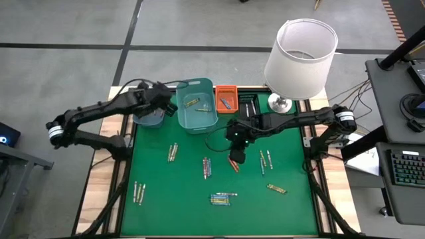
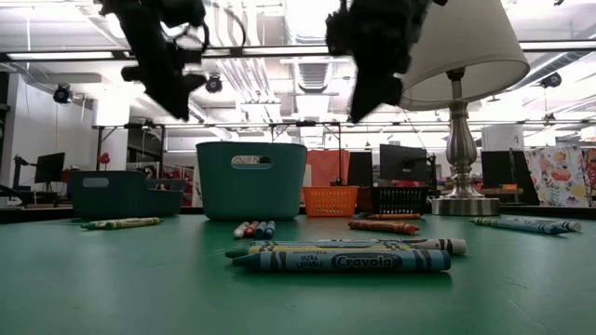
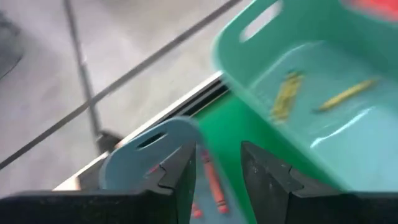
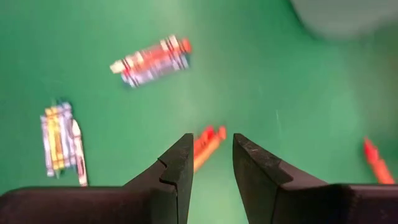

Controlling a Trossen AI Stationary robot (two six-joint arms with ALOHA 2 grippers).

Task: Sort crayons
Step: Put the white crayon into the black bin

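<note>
Few crayons (image 1: pixel 192 103) are binned; most lie on the surface (image 1: pixel 159 186). My left hand (image 1: pixel 159 99) hangs open, empty; my right hand (image 1: pixel 237 158) open over orange ones.

Lampshade (image 2: pixel 466 46): we see it cut off by the low view's top. Arms likewise cropped there. Crayon (image 3: pixel 213 180) between left gripper (image 3: pixel 217 168) fingers: blurred; whether gripped, we cannot tell.

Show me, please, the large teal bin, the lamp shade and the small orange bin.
large teal bin (image 1: pixel 197 118): high view, bare floor.
lamp shade (image 1: pixel 298 66): high view, outer wall.
small orange bin (image 2: pixel 331 202): low view, front wall.
</note>
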